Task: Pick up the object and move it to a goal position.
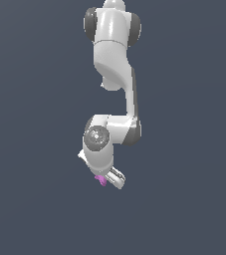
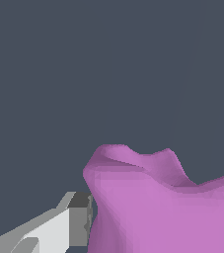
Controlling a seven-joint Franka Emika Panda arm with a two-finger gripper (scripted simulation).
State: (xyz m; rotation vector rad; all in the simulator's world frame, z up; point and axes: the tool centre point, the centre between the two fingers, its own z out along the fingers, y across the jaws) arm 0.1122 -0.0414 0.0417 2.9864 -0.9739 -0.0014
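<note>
Showing matte pink-purple, the object is lumpy, irregular.

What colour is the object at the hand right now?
Matte pink-purple; the object shows best in the wrist view, right beside one finger of the hand.

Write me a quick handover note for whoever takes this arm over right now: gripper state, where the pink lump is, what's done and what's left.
Gripper: angled down at the end of the arm; the exterior view does not show whether the jaws are closed.
Object: the pink-purple lump sits right at the gripper. In the wrist view it fills much of the frame, with one finger right against its side. The other finger is out of frame.
Done: the gripper has reached the object.
Unconfirmed: a firm grasp, and whether it is lifted.
Left: secure the grasp if needed, then carry it to the goal. No goal marker shows in either view.
</note>
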